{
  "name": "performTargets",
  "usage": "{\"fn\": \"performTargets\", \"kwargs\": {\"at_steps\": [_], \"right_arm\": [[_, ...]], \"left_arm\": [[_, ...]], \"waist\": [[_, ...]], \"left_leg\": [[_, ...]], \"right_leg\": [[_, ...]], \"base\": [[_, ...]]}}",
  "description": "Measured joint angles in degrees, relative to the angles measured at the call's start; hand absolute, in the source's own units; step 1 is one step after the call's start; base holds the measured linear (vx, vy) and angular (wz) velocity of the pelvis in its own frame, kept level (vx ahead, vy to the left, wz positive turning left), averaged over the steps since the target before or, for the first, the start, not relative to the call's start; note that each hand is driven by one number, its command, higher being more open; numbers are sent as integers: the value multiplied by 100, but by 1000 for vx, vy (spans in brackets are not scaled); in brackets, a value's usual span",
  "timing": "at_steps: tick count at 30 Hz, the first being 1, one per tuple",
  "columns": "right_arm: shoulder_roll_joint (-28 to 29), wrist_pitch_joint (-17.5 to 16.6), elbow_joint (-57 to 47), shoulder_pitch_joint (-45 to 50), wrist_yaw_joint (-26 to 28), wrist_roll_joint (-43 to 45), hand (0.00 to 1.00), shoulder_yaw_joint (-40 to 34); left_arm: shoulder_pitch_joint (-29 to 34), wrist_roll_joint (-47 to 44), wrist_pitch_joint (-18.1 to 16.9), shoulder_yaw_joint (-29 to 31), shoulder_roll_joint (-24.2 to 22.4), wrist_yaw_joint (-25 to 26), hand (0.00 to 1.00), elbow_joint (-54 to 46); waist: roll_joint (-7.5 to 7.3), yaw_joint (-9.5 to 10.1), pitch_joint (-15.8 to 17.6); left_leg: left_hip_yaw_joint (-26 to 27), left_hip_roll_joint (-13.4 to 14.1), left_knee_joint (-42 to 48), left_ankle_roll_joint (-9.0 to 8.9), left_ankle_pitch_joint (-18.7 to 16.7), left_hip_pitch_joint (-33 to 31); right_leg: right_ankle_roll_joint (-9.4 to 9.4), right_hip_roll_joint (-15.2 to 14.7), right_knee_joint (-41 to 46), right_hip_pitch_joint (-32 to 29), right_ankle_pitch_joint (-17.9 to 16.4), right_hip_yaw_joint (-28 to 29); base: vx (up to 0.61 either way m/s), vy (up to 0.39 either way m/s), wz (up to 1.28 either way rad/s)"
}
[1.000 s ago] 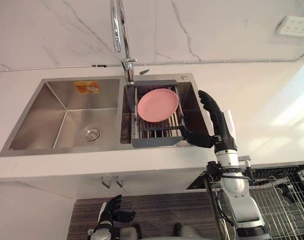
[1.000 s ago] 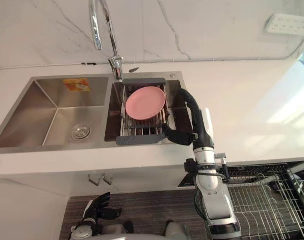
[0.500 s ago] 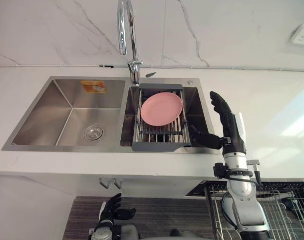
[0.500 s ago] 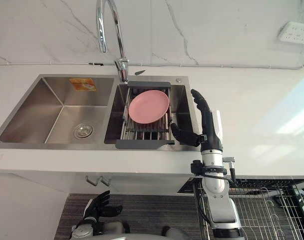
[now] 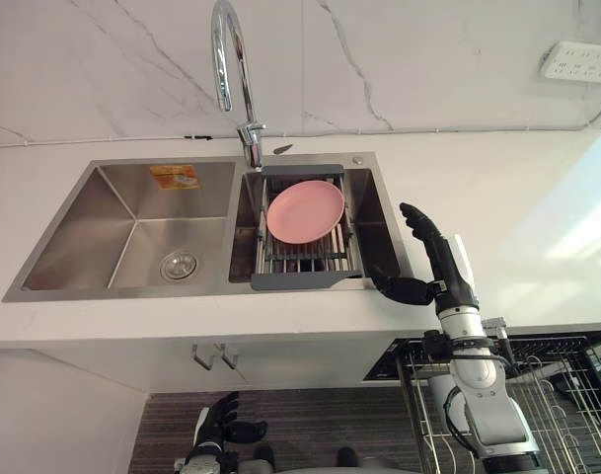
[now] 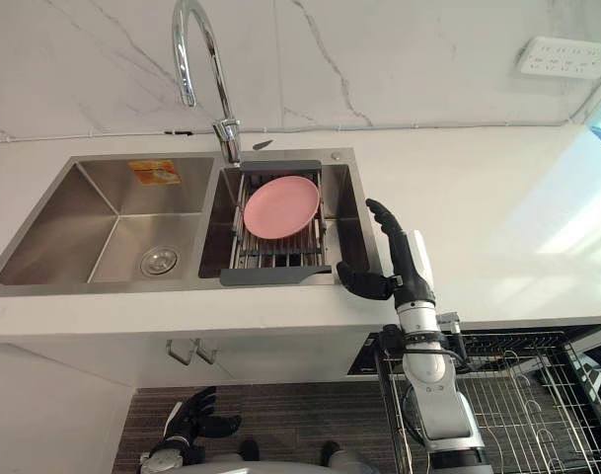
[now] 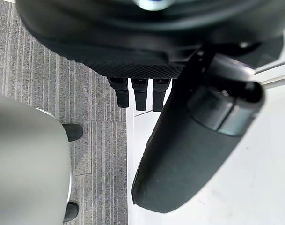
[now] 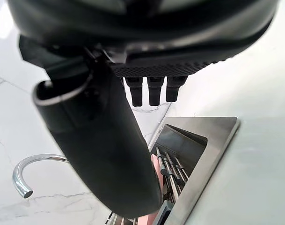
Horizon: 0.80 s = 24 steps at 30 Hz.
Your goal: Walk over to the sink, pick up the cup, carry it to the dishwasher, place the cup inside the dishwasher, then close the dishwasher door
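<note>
At 7 o'clock in the head views the left hand hangs low over the striped floor. Its fingers are released, straight and loose, with nothing in them.

Up on the white bench the steel sink has two basins. The left basin has a drain in its bottom and an orange sticker on its back side, at 12 o'clock from the drain. The curved tap stands at the back rim between the basins. In the right basin a grey drying rack spans front to back, and a pink plate lies on it toward the back.

At 4 o'clock from the plate the right hand is raised above the bench, just beside the sink's front right corner. Its fingers are released and stretched toward 12 o'clock, the thumb pointing at 9 o'clock toward the rack, gripping nothing. Where the cup is I cannot tell.

At 5 o'clock, below the bench edge, the wire dishwasher rack juts out. A socket sits on the marble wall at 1 o'clock.
</note>
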Motion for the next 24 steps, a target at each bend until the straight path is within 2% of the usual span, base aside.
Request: {"fn": "performTargets", "kwargs": {"at_steps": [7, 14, 24], "right_arm": [[400, 121, 162, 217, -40, -257, 90, -34], [390, 120, 80, 193, -139, -626, 90, -236], [-389, 120, 90, -278, -243, -1028, 90, -294]], "left_arm": [[0, 54, -1, 80, -24, -12, 90, 107], [-4, 106, -4, 171, -43, -25, 90, 155], [-4, 122, -7, 173, -41, -72, 90, 176]], "waist": [[-74, 1, -60], [-110, 16, -95], [-106, 19, -92]], "left_leg": [[5, -7, -193, 6, 27, 349], [-78, -33, -358, 10, 131, 430], [-166, -46, -437, 20, 171, 405]], "right_leg": [[43, -45, -1, 274, -28, -51], [78, -66, -40, 362, -25, -168], [75, -72, -79, 362, -19, -277]], "base": [[-22, 2, 3], [-43, -4, 10], [6, -3, 4]]}}
